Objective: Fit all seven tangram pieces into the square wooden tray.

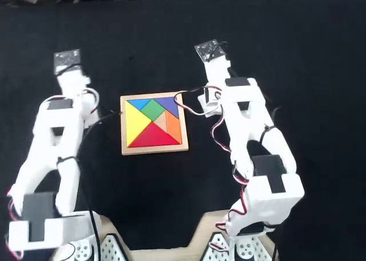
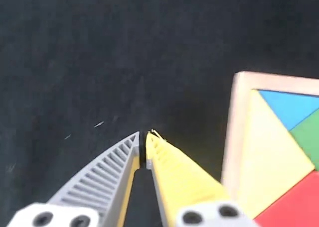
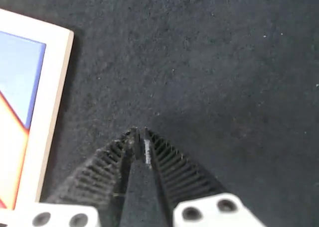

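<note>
Closed left tool (image 2: 144, 136), wooden tray (image 2: 235, 132) just beside it

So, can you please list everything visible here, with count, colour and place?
cloth: one, black, under everything.
wooden tray: one, light wood, middle of the cloth.
tangram pieces: seven, yellow, red, blue, green, purple, orange, tan, all inside the tray.
left arm: one, white, beside the tray's yellow side.
right arm: one, white, beside the tray's orange side.
left gripper: one, grey and yellow fingers shut, over cloth near the tray.
right gripper: one, black fingers shut, over cloth near the tray.
</note>
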